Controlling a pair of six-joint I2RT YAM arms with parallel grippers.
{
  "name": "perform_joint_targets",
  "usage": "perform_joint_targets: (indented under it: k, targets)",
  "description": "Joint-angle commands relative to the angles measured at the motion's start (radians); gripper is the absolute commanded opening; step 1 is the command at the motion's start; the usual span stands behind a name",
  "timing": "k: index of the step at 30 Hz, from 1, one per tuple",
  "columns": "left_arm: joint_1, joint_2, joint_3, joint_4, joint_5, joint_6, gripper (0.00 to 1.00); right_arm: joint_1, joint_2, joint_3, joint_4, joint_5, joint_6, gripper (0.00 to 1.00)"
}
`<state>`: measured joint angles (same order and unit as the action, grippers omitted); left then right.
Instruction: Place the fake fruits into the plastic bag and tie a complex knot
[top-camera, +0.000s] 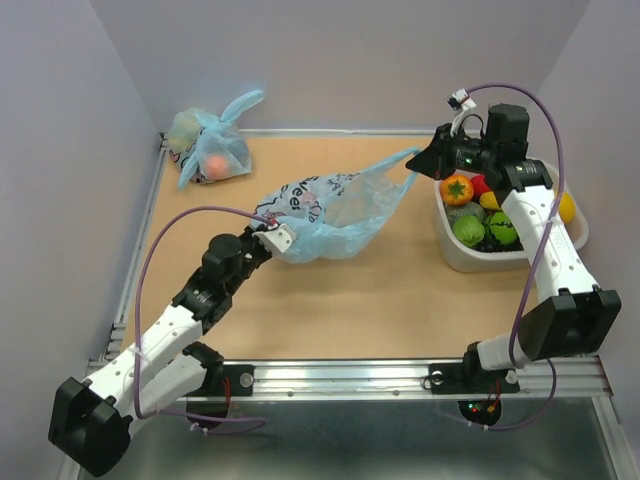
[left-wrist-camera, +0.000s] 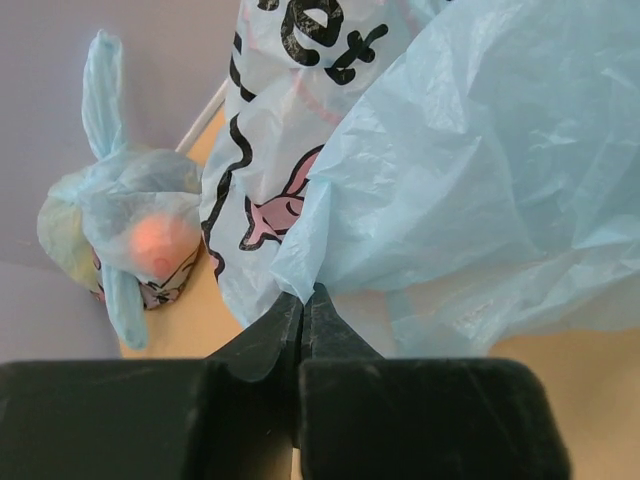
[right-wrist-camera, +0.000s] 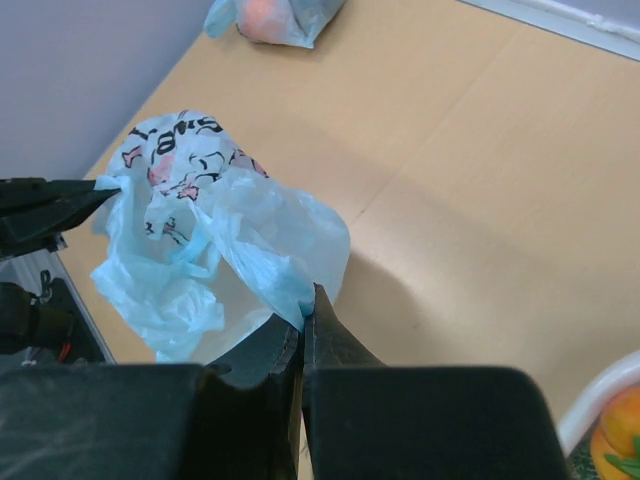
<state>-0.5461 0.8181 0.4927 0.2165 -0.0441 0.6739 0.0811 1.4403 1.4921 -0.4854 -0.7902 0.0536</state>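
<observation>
The light-blue plastic bag (top-camera: 335, 215) with its printed white panel hangs stretched between both arms above the table's middle. My left gripper (top-camera: 272, 228) is shut on the bag's left edge (left-wrist-camera: 300, 270). My right gripper (top-camera: 418, 166) is shut on a pointed corner of the bag (right-wrist-camera: 300, 295) at the right. In the right wrist view the bag (right-wrist-camera: 215, 250) sags crumpled toward the left gripper. The fake fruits (top-camera: 480, 210) lie in a white tub: an orange one, a red one, green ones and yellow ones. No knot shows on this bag.
A smaller tied light-blue bag (top-camera: 210, 150) with pale and pink lumps sits in the far-left corner, also in the left wrist view (left-wrist-camera: 130, 230). The white tub (top-camera: 455, 255) stands at the right under my right arm. A metal rail (top-camera: 350, 375) edges the table's front.
</observation>
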Motion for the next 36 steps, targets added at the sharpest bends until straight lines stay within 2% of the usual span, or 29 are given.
perform_joint_targets:
  k: [1,3,4,6,7,9,10,13,15,18,19,21,25,28,30,36]
  targets:
    - [0.018,-0.053,-0.008,0.061,0.010,-0.010,0.11,0.014,-0.021,0.053,0.050,-0.055,0.028,0.00]
    - [0.023,-0.062,0.021,0.031,0.027,-0.028,0.17,0.014,-0.021,0.051,0.060,-0.072,0.038,0.00]
    - [0.023,-0.077,0.079,-0.020,0.071,-0.075,0.37,0.013,-0.021,0.050,0.062,-0.098,0.046,0.00]
    - [0.023,-0.086,0.147,-0.066,0.122,-0.144,0.63,0.013,-0.026,0.037,0.070,-0.124,0.069,0.01]
    - [0.023,-0.085,0.226,-0.118,0.188,-0.178,0.84,0.016,-0.029,0.010,0.091,-0.156,0.096,0.00]
    - [0.023,-0.051,0.315,-0.181,0.299,-0.278,0.92,0.032,-0.043,-0.027,0.117,-0.172,0.121,0.00]
    - [0.023,-0.033,0.389,-0.215,0.323,-0.312,0.93,0.042,-0.047,-0.061,0.135,-0.166,0.130,0.01]
    - [0.018,0.054,0.473,-0.276,0.406,-0.411,0.94,0.078,-0.055,-0.136,0.174,-0.152,0.170,0.01]
    - [-0.001,0.093,0.495,-0.275,0.382,-0.453,0.94,0.097,-0.058,-0.167,0.197,-0.152,0.189,0.01]
    - [-0.073,0.159,0.527,-0.282,0.365,-0.488,0.84,0.114,-0.066,-0.213,0.229,-0.136,0.224,0.00]
    - [-0.104,0.171,0.529,-0.269,0.339,-0.522,0.77,0.117,-0.070,-0.220,0.241,-0.121,0.247,0.01]
    - [-0.130,0.194,0.523,-0.250,0.319,-0.577,0.72,0.118,-0.077,-0.237,0.252,-0.109,0.273,0.01]
    - [-0.198,0.239,0.523,-0.188,0.226,-0.707,0.69,0.118,-0.093,-0.277,0.316,-0.107,0.385,0.00]
    - [-0.219,0.315,0.555,-0.167,0.178,-0.775,0.71,0.118,-0.106,-0.302,0.363,-0.110,0.454,0.01]
    - [-0.221,0.371,0.564,-0.155,0.194,-0.818,0.73,0.118,-0.109,-0.306,0.376,-0.118,0.468,0.00]
    - [-0.229,0.490,0.604,-0.109,0.172,-0.841,0.75,0.118,-0.121,-0.320,0.390,-0.130,0.480,0.01]
